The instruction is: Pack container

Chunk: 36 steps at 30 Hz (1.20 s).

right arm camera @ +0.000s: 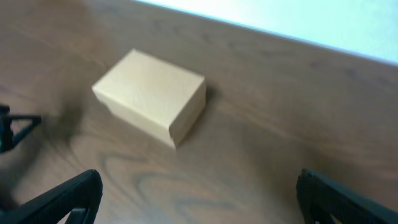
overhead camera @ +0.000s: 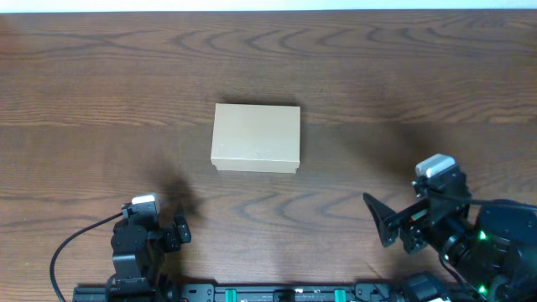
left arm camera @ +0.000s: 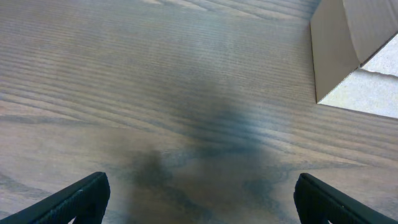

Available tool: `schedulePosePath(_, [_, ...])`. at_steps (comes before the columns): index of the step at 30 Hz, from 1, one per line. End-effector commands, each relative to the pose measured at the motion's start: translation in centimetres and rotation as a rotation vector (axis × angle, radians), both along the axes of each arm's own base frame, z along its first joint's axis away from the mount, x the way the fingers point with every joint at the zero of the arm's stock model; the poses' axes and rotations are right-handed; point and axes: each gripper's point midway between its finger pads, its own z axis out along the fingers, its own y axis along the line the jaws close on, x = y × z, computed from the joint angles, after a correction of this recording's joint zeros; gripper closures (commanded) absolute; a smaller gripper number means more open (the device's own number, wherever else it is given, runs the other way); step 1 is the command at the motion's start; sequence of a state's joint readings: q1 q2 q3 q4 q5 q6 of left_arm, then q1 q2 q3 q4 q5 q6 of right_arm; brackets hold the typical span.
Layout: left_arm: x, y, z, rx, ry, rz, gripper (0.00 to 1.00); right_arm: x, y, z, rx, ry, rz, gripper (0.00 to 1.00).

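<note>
The left pincer point(left arm camera: 202, 200) stands wide, its two dark, matt fingers point(left arm camera: 84, 198) far apart at the lower corners of its wrist view, with nothing between them and nothing touched; only bare counter point(overhead camera: 377, 67) and a soft dark shadow lie under the gap. The right pincer point(right arm camera: 199, 194) is spread just as wide, its black fingers point(right arm camera: 71, 198) likewise at the frame's lower corners, holding nothing and touching nothing. The counter below both is a smooth brown wood-grain surface with long wavy streaks. Outward from the pincers lies the container point(overhead camera: 256, 137), a small rectangular box of plain tan-brown cardboard, matt and unmarked, with crisp edges and flat faces. It rests flat on the counter with its lid down, and the lid's front lip shows as a thin band along the side nearest the arms. It sits ahead of the left pincer and off to that pincer's right, and ahead of the right pincer and off to its left, well apart from both. From overhead its long axis runs left to right across the counter, its broad top facing up and one long side turned toward the arms; in the right wrist view a near corner points roughly toward that pincer.
</note>
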<state>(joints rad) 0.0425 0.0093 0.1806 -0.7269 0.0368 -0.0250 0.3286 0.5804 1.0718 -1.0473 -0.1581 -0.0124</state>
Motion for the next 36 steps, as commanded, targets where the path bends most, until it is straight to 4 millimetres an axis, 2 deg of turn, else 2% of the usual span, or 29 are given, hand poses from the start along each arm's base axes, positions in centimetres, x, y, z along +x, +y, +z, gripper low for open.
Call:
schedulePosePath(1, [-0.1, 0.2, -0.8, 0.019, 0.018, 0.004, 0.05, -0.2, -1.0, -0.3, -0.043, -0.006, -0.027, 0.01])
schedulePosePath(6, [-0.1, 0.2, -0.8, 0.019, 0.018, 0.004, 0.05, -0.3, -3.5, -1.6, -0.087, 0.001, -0.146, 0.01])
schedulePosePath(8, [-0.1, 0.2, -0.8, 0.019, 0.018, 0.004, 0.05, -0.2, -4.5, -3.4, -0.114, 0.009, -0.192, 0.01])
schedulePosePath(9, [-0.1, 0.2, -0.8, 0.019, 0.018, 0.004, 0.05, 0.0, -4.9, -5.1, -0.128, 0.008, -0.205, 0.01])
schedulePosePath(16, [-0.1, 0.2, -0.8, 0.019, 0.018, 0.004, 0.05, 0.9, -6.0, -13.3, -0.13, -0.026, -0.271, 0.01])
schedulePosePath(19, [-0.1, 0.2, -0.8, 0.019, 0.018, 0.004, 0.05, 0.9, -6.5, -15.5, -0.132, -0.015, -0.294, 0.01])
schedulePosePath(28, [-0.1, 0.2, -0.8, 0.019, 0.018, 0.004, 0.05, 1.4, -7.3, -19.1, -0.13, 0.001, -0.344, 0.01])
schedulePosePath(36, [-0.1, 0.2, -0.8, 0.019, 0.018, 0.004, 0.05, 1.2, -7.4, -22.2, -0.024, 0.064, -0.422, 0.01])
